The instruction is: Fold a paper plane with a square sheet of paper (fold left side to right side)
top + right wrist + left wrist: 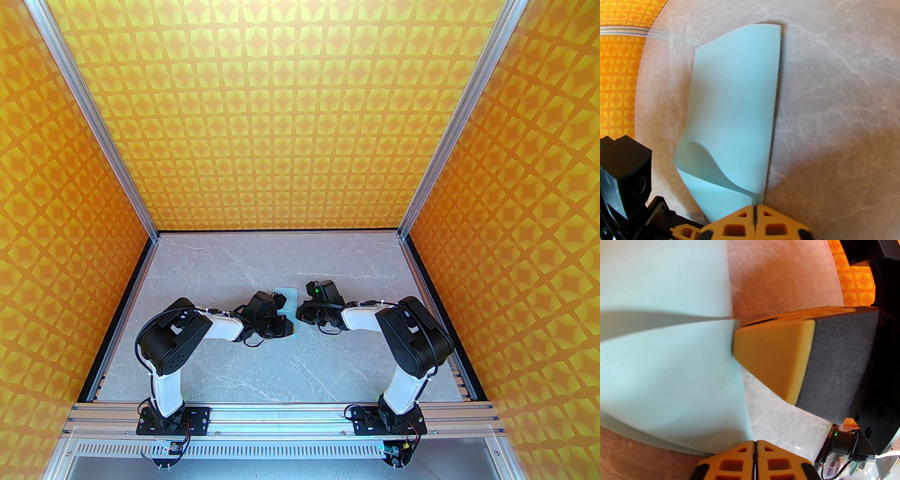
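The square sheet of paper (736, 105) is doubled over on itself, pale blue, two layers w/ their free edges meeting along one side. It isn't flat. The top layer bulges and, near the edge by my right wrist cam, curls up off the lower layer and leaves an open gap. I can't make out a pressed crease. The sheet lies on the grey marble table (234, 365), about mid-width.

The right gripper (754, 207) is partway along that edge of the sheet. Its fingers are clamped together w/ the paper's edge running into the seam btwn them, so it's pinching the sheet. In the left wrist cam, its yellow fingertip ends right on the sheet's edge, where the two layers come together.

The left gripper (754, 446) is on the same side of the sheet, a bit further along. Its fingers are pressed closed w/ only a thin line btwn them, and the paper's edge tapers into that line, so it reads as gripped too.

From the top cam, the left arm (220, 326) comes in on the sheet's left and the right arm (361, 316) on its right, both close in. Orange patterned walls (300, 117) stand well back from the sheet.
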Robot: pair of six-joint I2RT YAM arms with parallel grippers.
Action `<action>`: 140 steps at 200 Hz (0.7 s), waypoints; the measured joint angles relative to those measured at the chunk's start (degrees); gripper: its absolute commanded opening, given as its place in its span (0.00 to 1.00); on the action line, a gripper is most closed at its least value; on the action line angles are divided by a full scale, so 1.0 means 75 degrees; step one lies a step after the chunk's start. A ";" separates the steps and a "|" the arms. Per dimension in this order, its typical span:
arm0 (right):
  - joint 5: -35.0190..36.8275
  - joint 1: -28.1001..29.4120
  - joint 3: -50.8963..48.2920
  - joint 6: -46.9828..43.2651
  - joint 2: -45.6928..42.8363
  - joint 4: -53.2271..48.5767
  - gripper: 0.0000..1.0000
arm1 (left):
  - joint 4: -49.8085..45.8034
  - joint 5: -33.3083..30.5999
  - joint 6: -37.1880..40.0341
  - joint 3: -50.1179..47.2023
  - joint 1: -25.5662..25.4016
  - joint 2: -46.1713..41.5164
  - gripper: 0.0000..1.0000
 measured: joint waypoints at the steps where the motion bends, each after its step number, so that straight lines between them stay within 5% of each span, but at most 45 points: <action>1: -0.0003 0.0000 0.0006 0.0000 0.0000 -0.0003 0.00 | -0.0006 0.0000 -0.0003 0.0000 0.0000 0.0000 0.13; 140: -0.0012 0.0000 0.0099 -0.0052 0.0047 -0.0125 0.00 | -0.0641 -0.0003 0.0122 0.0265 -0.0245 -0.0038 0.05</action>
